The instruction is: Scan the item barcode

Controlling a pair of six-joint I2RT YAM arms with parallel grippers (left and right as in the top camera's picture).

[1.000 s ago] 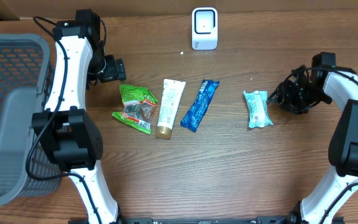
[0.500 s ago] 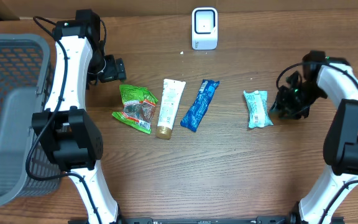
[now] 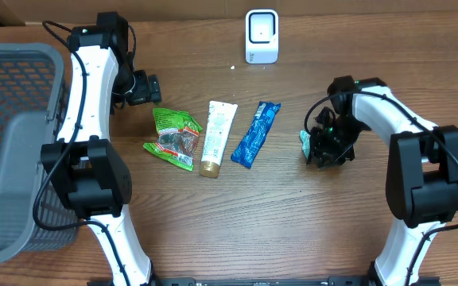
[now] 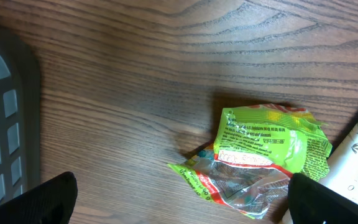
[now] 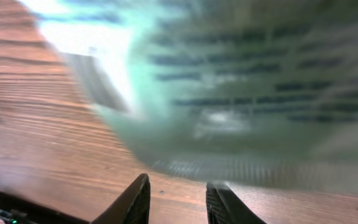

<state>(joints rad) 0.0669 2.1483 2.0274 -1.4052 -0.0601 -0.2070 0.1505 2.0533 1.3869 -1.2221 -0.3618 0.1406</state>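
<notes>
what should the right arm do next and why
Probably ease the right pincer forward onto the edge of the teal packet before closing. The wrist view shows the packet just past its tips, with only bare table in the narrow gap between them, so closing now would likely grab nothing.

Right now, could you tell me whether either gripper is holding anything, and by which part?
The left gripper is open and empty. The right gripper sits over the teal packet; whether it grips cannot be told.
</notes>
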